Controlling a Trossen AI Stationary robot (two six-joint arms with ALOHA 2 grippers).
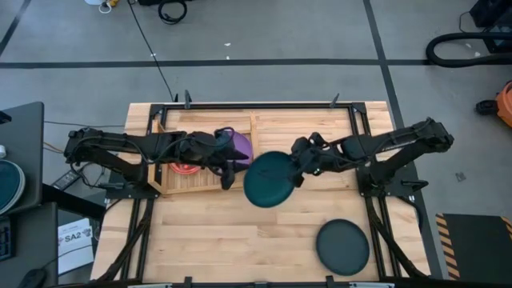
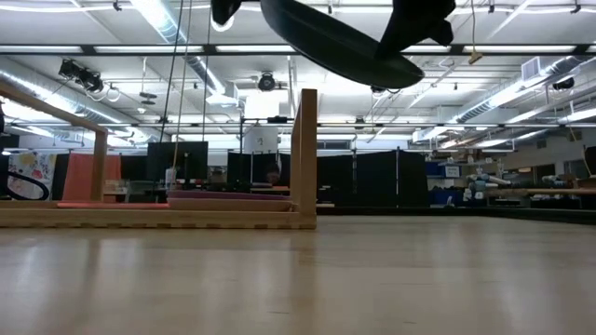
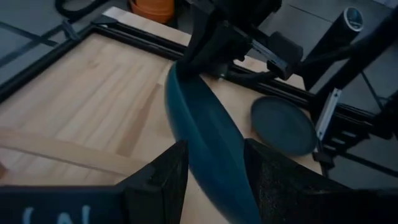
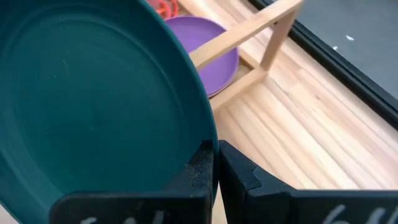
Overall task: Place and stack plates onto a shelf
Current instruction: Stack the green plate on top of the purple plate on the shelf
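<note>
My right gripper (image 1: 300, 172) is shut on a dark teal plate (image 1: 268, 180), held high over the table's middle, just right of the wooden shelf (image 1: 164, 182). In the low view the plate (image 2: 345, 42) tilts in the air. My left gripper (image 3: 214, 171) is open over the shelf's right end, its fingers on either side of the plate's left rim (image 3: 205, 137); whether they touch it, I cannot tell. A purple plate (image 1: 240, 142) and a red-orange plate (image 1: 186, 168) lie flat on the shelf. My right gripper pinches the dark teal plate's rim (image 4: 205, 140) on its right side between its two fingers, one on the upper face and one beneath. The fingers come slanting down from the table's right. The plate is lifted clear of the table and tilted.
A second dark plate (image 1: 342, 246) lies flat on the table at the near right. The shelf's raised rail and corner post (image 2: 304, 154) stand between the held plate and the purple plate (image 4: 217, 46). Bare planks lie near the front middle (image 1: 240, 248).
</note>
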